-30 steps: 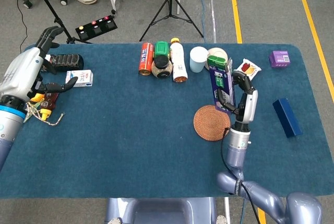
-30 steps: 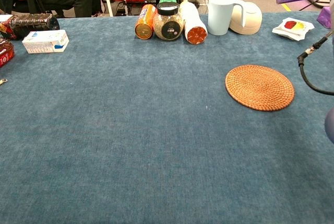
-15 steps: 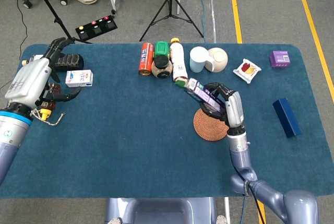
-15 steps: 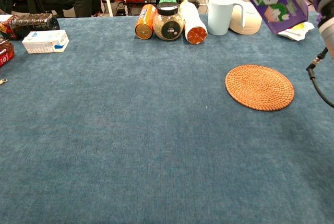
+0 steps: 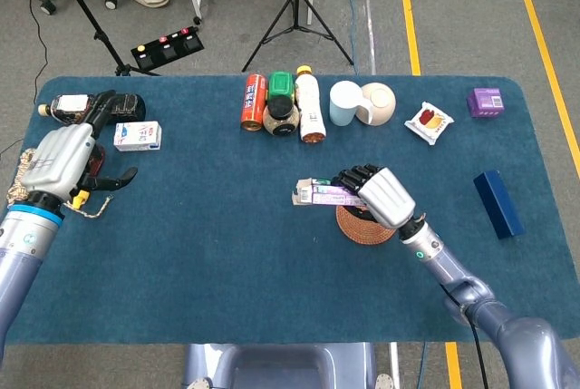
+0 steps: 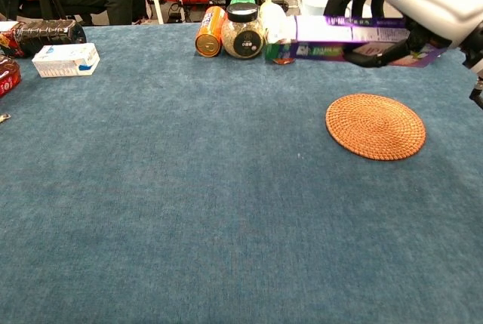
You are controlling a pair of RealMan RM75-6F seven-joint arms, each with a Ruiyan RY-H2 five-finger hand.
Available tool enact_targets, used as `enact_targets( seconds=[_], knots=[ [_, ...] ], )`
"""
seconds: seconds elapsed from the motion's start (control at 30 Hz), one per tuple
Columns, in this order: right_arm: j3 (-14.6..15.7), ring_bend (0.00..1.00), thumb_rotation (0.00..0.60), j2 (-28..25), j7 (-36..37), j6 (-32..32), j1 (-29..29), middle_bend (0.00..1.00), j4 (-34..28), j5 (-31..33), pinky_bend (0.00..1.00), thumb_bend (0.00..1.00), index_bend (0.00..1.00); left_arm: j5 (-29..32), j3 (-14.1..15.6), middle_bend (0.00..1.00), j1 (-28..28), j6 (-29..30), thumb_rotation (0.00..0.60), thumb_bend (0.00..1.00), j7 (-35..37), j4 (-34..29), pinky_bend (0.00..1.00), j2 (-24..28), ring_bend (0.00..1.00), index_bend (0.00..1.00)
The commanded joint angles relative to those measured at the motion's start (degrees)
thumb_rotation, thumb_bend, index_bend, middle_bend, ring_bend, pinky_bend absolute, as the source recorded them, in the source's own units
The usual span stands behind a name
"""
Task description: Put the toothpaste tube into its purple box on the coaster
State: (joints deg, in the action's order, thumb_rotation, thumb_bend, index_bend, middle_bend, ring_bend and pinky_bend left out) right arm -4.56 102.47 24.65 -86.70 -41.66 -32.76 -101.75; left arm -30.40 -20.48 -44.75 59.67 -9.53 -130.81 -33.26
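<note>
Tabletop [image 5: 272,262] covered in blue cloth, its near half bare. Right robot hand [image 5: 381,194] reaches in from the near right corner, fingers wrapped round the purple box [image 5: 322,194], which it holds lying level in the air, long axis pointing toward the left edge. In the chest view the box has a green-and-white end; print on its side too small to read. Woven round coaster [image 5: 358,221] lies right of centre, directly under the hand; the box hangs above it, not touching. Toothpaste tube not identifiable in either view.

Left robot hand [image 5: 63,160] hovers near the left edge, palm down, fingers spread and curved, holding nothing. Just beside it, small red and yellow items [image 5: 77,197] and a bit of cord, partly hidden. Beyond it, a white-and-blue carton [image 5: 138,135], lettering illegible, and a dark bottle [image 5: 86,105] lying on its side at the far left corner.

Dark blue box [image 5: 498,203] lies near the right edge.

Far edge, left to right: orange can [image 5: 253,102] lying down with white characters, unreadable; jar with black lid [image 5: 281,115]; white bottle [image 5: 309,106] on its side; pale blue mug [image 5: 345,102]; cream bowl [image 5: 379,102]; snack packet [image 5: 429,121]; small purple carton [image 5: 486,102] at the far right corner.
</note>
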Motion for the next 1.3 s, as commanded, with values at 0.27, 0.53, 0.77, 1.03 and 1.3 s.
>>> enact_targets(
  seconds=[0.27,0.53,0.77,1.03,1.3],
  knots=[
    [4.42,0.49,0.6,1.36,-4.33,7.54,0.35,0.47,4.29,0.35,0.6,0.52,0.4,-3.58,2.24,0.0,1.91,-0.82,0.6,0.27,0.72,3.95,0.45,-3.13,0.14,0.0],
    [4.46,0.5,0.6,4.6,-7.2,6.27,-0.47,0.49,9.68,1.07,0.61,0.53,0.41,-4.03,3.0,0.0,1.92,-1.92,0.6,0.27,0.75,5.72,0.45,-4.88,0.14,0.0],
    [4.32,0.45,0.6,6.42,-4.95,8.93,0.21,0.42,11.64,3.34,0.57,0.42,0.36,-4.45,3.12,0.0,2.3,-1.87,0.6,0.27,1.1,6.3,0.45,-5.05,0.14,0.0],
    [4.71,0.34,0.6,5.16,-2.34,10.39,1.0,0.28,8.25,4.67,0.47,0.29,0.22,-5.83,2.99,0.0,3.62,-2.05,0.6,0.27,2.73,6.33,0.45,-3.81,0.14,0.0],
    [5.32,0.23,0.6,0.08,-2.45,6.89,1.9,0.19,-0.89,4.09,0.34,0.09,0.16,-7.51,3.09,0.0,5.08,-2.44,0.6,0.27,4.55,6.59,0.45,-3.12,0.14,0.0]
  ],
)
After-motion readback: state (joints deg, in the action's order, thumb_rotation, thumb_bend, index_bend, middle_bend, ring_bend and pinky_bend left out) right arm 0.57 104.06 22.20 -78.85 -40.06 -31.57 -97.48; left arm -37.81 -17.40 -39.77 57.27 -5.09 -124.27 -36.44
